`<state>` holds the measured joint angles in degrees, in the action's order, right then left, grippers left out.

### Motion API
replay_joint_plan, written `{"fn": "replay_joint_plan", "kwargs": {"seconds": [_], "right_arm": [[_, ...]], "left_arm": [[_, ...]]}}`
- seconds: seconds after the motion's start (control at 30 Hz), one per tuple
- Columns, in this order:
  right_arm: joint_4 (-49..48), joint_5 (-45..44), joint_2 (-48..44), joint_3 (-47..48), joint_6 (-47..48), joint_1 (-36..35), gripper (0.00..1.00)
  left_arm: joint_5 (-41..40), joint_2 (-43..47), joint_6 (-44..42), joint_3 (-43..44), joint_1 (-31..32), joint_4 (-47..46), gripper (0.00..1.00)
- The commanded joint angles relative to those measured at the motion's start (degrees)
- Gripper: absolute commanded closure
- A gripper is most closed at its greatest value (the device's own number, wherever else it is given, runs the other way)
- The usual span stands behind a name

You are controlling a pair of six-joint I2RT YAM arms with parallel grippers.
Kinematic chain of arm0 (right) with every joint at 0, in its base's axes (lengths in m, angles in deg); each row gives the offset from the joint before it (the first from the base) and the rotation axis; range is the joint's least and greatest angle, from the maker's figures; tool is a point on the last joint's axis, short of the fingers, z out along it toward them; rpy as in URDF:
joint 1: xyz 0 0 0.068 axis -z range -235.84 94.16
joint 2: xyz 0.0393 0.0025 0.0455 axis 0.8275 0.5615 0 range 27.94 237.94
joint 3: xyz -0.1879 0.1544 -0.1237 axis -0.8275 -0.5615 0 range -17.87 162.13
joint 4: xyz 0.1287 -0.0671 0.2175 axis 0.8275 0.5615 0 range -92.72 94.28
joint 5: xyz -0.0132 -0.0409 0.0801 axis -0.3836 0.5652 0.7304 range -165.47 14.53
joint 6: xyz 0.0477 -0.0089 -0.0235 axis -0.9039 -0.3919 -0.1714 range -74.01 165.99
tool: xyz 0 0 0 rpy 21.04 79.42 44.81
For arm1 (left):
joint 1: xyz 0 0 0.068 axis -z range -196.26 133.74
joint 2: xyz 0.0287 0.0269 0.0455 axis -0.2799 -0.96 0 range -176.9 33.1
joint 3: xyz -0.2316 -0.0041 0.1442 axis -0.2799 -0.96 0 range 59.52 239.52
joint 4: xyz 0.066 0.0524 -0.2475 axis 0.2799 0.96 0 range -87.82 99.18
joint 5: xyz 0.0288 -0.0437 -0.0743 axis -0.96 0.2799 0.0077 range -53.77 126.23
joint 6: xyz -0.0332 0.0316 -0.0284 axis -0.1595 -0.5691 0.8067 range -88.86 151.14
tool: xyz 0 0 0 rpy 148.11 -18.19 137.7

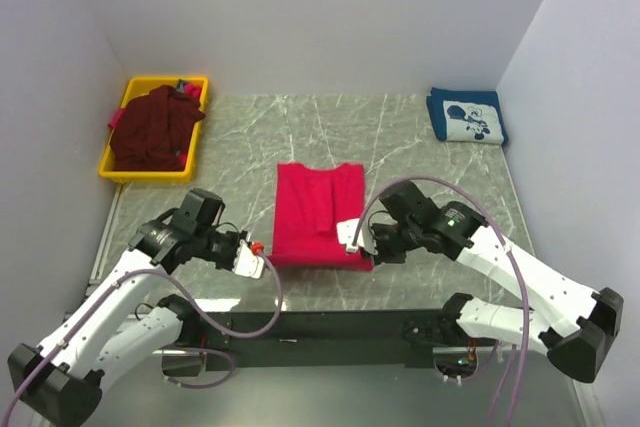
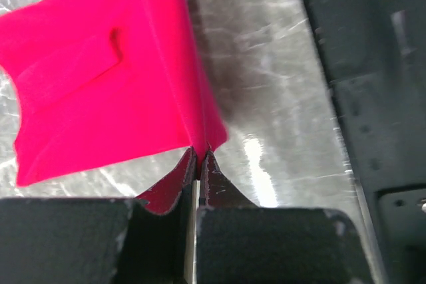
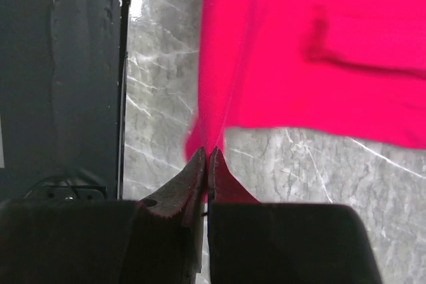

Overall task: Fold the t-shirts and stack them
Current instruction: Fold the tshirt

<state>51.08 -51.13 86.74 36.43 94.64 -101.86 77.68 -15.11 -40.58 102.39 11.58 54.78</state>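
The crimson-red t-shirt [image 1: 320, 212] lies flat in the middle of the desk [image 1: 420, 162], already narrowed into a tall rectangle with its sleeves turned in, so the step in hand looks like the crosswise fold of this 1 garment. The left gripper [image 2: 200, 157] sits at the shirt's near left corner, its jaws pressed together with a sliver of red cloth pinched between them. The right gripper [image 3: 208, 154] does the same at the shirt's near right corner, jaws closed on the hem edge. Both corners are lifted a little off the marble, while the rest of the shirt rests flat. Far to the right of the red shirt and beyond it, the navy t-shirt [image 1: 467, 117] lies folded with its white print up; far to the left and beyond it, the maroon t-shirt [image 1: 152, 129] is heaped in a yellow bin [image 1: 128, 175]. By my reading, 1 shirt is done, 1 is mid-fold and several wait. The next move calls for both arms to raise the near hem together and carry it evenly towards the collar end, keeping the cloth taut between them so the fold lands square.
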Motion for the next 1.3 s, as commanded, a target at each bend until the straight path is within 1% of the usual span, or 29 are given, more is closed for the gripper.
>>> {"fn": "replay_joint_plan", "kwargs": {"seconds": [0.0, 0.07, 0.1, 0.13, 0.17, 0.2, 0.23, 0.27, 0.3, 0.33, 0.37, 0.4, 0.43, 0.47, 0.5, 0.53, 0.6, 0.7, 0.77, 0.83, 0.9, 0.93, 1.0, 1.1, 1.13, 1.2, 1.27], "right_arm": [[3.9, -1.4, 0.8, 3.0, -0.8, 2.3, 1.0], [5.2, 1.1, 4.2, 6.6, 0.9, 5.0, 1.0], [6.2, 2.0, 8.5, 10.1, 1.9, 8.2, 1.0], [6.6, 2.8, 10.6, 11.7, 2.9, 9.5, 1.0], [6.6, 3.8, 12.7, 13.2, 5.0, 11.1, 1.0], [5.9, 4.2, 16.8, 15.4, 5.9, 13.8, 1.0], [5.3, 4.6, 18.8, 16.3, 6.6, 15.2, 1.0], [4.4, 4.5, 20.6, 17.1, 8.0, 16.1, 1.0], [2.9, 4.3, 24.8, 19.0, 8.7, 16.8, 1.0], [2.4, 4.4, 27.1, 20.2, 9.2, 18.1, 1.0], [2.0, 4.7, 29.5, 21.6, 10.1, 18.7, 1.0], [1.4, 4.5, 34.6, 25.0, 10.2, 19.1, 1.0], [1.1, 4.7, 37.2, 27.0, 10.2, 20.2, 1.0], [1.0, 4.8, 39.9, 28.9, 10.3, 20.9, 1.0], [0.5, 4.8, 44.8, 32.5, 10.4, 21.4, 1.0], [0.2, 4.7, 47.1, 34.0, 10.2, 22.2, 1.0], [-0.3, 4.0, 53.1, 37.6, 10.2, 22.5, 1.0], [-1.8, 2.8, 58.3, 39.3, 9.0, 22.5, 1.0], [-2.5, 2.8, 60.1, 39.3, 7.4, 22.2, 1.0], [-2.5, 2.7, 61.2, 38.6, 6.7, 21.3, 1.0], [-2.7, 3.1, 59.6, 35.5, 6.2, 20.4, 1.0], [-3.0, 3.2, 58.5, 34.0, 6.2, 19.8, 1.0], [-4.0, 3.4, 55.1, 29.0, 5.9, 18.2, 1.0], [-4.3, 4.8, 50.7, 22.7, 5.0, 16.4, 1.0], [-4.5, 5.3, 49.6, 21.1, 4.6, 15.5, 1.0], [-4.5, 6.3, 46.4, 16.9, 3.9, 14.4, 1.0], [-5.4, 6.5, 44.2, 14.1, 3.6, 13.1, 0.98]], "left_arm": [[-1.4, 0.5, 6.4, 0.5, -0.2, 1.7, 1.0], [-1.8, -3.9, 7.0, 3.4, -1.5, 0.2, 1.0], [-0.4, -6.1, 6.3, 4.8, -2.7, -0.9, 1.0], [0.8, -8.5, 5.5, 8.0, -6.0, -1.5, 1.0], [1.9, -14.0, 4.7, 9.8, -7.5, -2.1, 1.0], [2.9, -16.7, 4.9, 11.9, -8.8, -3.2, 0.99], [3.1, -19.5, 5.8, 15.9, -10.5, -6.8, 0.99], [3.5, -25.0, 7.9, 17.8, -11.3, -8.5, 0.99], [4.0, -27.6, 9.0, 20.6, -12.6, -10.7, 0.99], [4.1, -32.6, 11.1, 22.0, -12.9, -14.4, 0.99], [4.2, -35.0, 11.9, 23.1, -13.2, -15.9, 0.99], [4.1, -37.6, 12.2, 25.3, -13.4, -16.8, 0.99], [3.1, -42.4, 12.7, 26.4, -13.4, -17.3, 0.99], [2.8, -44.7, 13.4, 27.4, -13.4, -18.5, 0.99], [2.2, -46.6, 14.1, 28.3, -13.4, -19.4, 0.99], [1.4, -49.9, 16.5, 29.5, -13.4, -20.7, 0.99], [-1.0, -52.7, 19.2, 30.2, -13.4, -25.1, 0.99], [-3.0, -57.1, 22.6, 31.8, -13.2, -26.6, 0.98], [-3.1, -58.9, 23.1, 31.8, -13.2, -25.6, 0.98], [-3.3, -58.6, 22.6, 30.5, -12.5, -22.6, 0.97], [-3.5, -56.2, 20.1, 27.6, -11.4, -20.0, 0.97], [-3.6, -53.4, 19.2, 26.0, -11.1, -17.8, 0.97], [-3.2, -50.1, 17.8, 20.8, -10.5, -16.9, 0.97], [-2.5, -43.5, 16.2, 15.5, -9.9, -13.8, 0.97], [-2.5, -40.2, 15.8, 12.0, -9.2, -13.1, 0.97], [-3.0, -36.9, 14.7, 7.3, -8.2, -11.8, 0.97], [-2.8, -33.2, 14.2, 5.6, -7.8, -10.1, 0.97]]}}
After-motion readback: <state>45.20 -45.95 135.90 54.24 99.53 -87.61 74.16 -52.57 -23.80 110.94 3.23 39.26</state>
